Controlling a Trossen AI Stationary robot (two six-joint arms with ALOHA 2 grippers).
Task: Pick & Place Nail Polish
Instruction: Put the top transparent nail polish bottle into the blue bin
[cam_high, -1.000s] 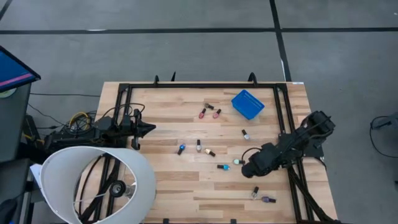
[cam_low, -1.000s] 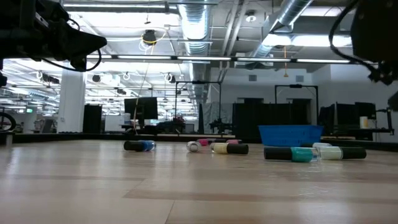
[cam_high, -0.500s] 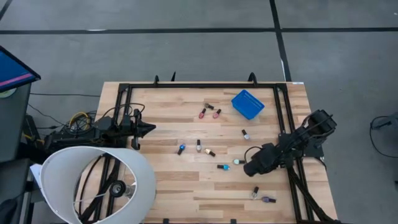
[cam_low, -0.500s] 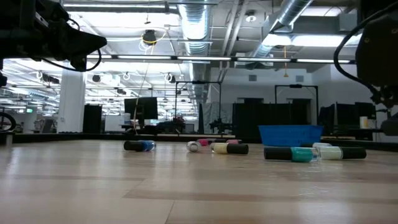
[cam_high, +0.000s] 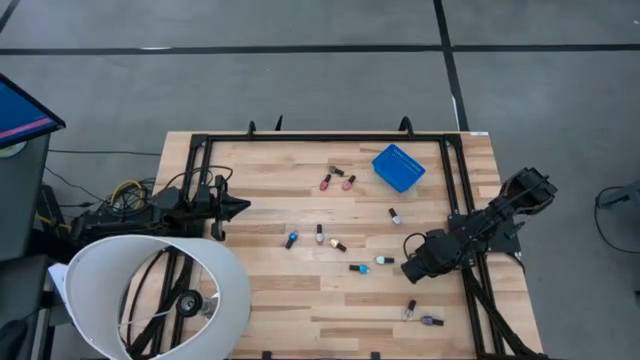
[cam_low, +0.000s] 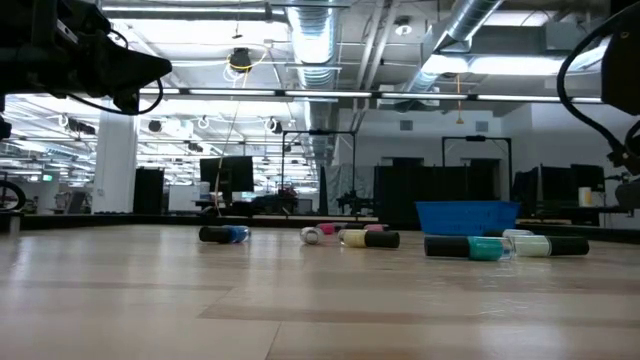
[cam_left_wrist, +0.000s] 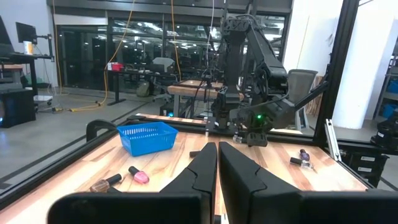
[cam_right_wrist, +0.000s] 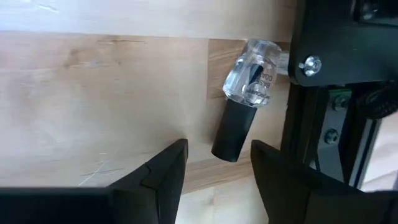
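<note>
my right gripper (cam_right_wrist: 214, 171) open and empty over a clear dark-capped nail polish bottle (cam_right_wrist: 244, 99) lying on the pale wooden table (cam_high: 300, 300), left gripper (cam_left_wrist: 217, 165) narrowed to a slit, parked at my left table edge

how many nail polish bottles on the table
12 bottles: three beside the blue bin, one below it, three mid-table, three by the right gripper, two at the bottom edge; others may hide.

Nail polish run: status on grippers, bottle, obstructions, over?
Right gripper jaws open, empty, just short of clear dark-capped bottle lying flat. Left gripper shut, parked table left. Nothing between jaws and bottle.
</note>
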